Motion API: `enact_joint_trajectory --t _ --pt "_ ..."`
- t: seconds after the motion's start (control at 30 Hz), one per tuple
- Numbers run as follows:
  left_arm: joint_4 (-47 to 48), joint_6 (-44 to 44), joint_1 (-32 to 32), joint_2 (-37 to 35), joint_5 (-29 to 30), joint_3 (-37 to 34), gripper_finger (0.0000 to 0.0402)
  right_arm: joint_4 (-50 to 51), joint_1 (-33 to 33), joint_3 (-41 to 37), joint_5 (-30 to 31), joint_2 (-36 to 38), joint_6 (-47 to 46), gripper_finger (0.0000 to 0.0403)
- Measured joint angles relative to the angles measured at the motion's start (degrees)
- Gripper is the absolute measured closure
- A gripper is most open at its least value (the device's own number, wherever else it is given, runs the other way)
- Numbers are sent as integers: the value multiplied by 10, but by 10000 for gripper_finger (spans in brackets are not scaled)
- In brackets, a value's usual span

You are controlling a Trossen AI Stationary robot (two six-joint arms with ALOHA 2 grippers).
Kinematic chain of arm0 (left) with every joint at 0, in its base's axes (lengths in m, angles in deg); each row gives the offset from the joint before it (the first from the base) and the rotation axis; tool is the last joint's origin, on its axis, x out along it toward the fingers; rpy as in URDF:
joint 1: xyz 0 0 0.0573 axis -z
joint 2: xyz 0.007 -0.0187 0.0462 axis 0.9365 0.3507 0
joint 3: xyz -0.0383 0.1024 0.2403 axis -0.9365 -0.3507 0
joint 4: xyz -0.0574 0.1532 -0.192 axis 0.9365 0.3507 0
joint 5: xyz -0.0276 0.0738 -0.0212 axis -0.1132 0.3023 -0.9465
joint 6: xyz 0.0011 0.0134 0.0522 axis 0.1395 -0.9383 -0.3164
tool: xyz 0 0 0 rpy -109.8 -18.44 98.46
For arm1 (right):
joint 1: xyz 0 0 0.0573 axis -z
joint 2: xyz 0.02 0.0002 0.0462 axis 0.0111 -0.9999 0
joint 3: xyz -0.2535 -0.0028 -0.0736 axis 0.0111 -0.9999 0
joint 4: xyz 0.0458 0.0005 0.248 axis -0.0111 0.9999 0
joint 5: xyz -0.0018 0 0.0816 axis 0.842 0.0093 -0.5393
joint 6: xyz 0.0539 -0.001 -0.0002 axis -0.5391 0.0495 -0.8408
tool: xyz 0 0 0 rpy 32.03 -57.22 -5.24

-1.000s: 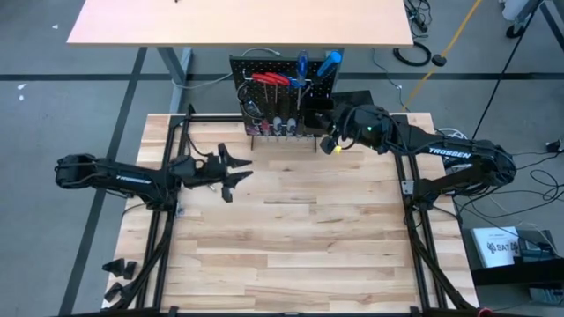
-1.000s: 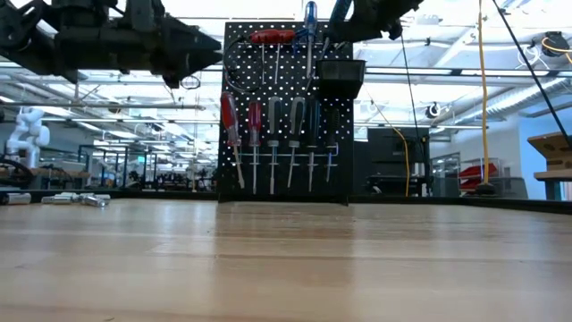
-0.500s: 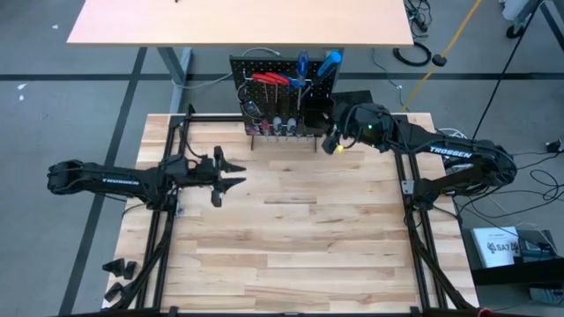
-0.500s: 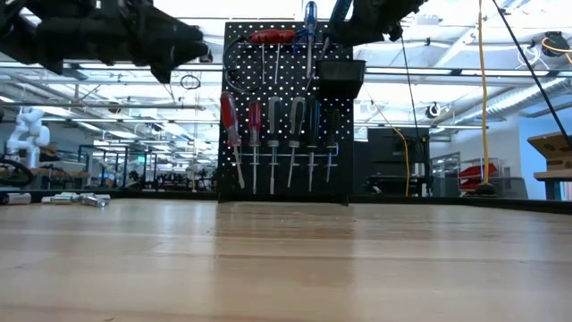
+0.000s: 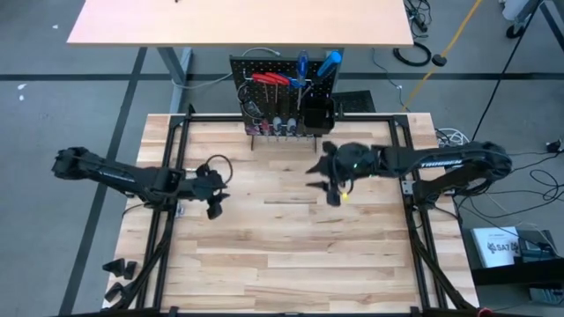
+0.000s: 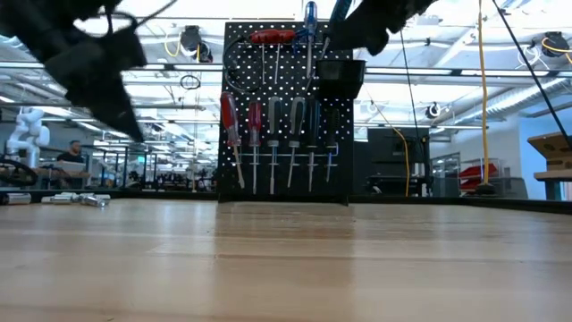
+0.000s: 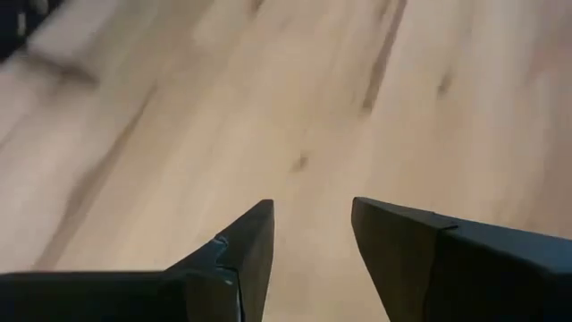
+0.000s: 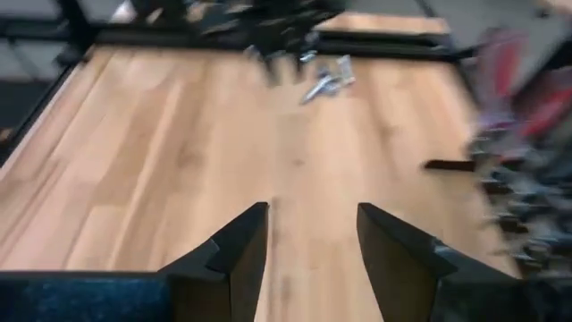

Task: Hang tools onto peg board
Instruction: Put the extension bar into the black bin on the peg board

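Tools [image 5: 278, 88] all hang on peg board [image 5: 242, 66], so left gripper [image 5: 214, 201] and right gripper [image 5: 328, 183] hover part-open, empty, before it.

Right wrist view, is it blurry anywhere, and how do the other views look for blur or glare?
Right wrist view: smeared, the peg board a red-and-dark streak, small silver pieces soft. Left wrist view: tabletop grain softened. Low view: left gripper a blurred dark shape, bright ceiling lights behind. High view: sharp, evenly lit, peg board crisp.
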Motion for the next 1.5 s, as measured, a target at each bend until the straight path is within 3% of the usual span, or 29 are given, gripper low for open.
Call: enact_joint_trajectory --t 0.23,0.33,0.43,0.5,0.6,0.73,0.9,1.17,1.5 --pt "21 -65 -1 44 -14 -4 242 -60 -28 -12 2 -47 49 238" --pt "26 5 -16 58 42 -4 242 -74 -28 -12 2 -50 50 238" --pt "30 152 -39 66 71 -4 242 -79 -28 -12 3 -48 50 238" --pt "32 250 -56 68 66 -4 242 -79 -28 -12 3 -46 48 238" --pt "55 320 -74 68 19 -4 242 -78 -28 -12 3 -45 43 238" --pt "131 379 -81 68 -18 -4 242 -77 -28 -12 3 -45 34 238" --pt "208 449 -81 68 -22 -4 242 -76 -28 -12 3 -45 40 238" --pt "203 506 -81 76 33 -4 242 -76 -28 -12 3 -45 63 238" --pt "184 541 -81 151 35 -4 242 -74 -28 -12 3 -45 76 238"
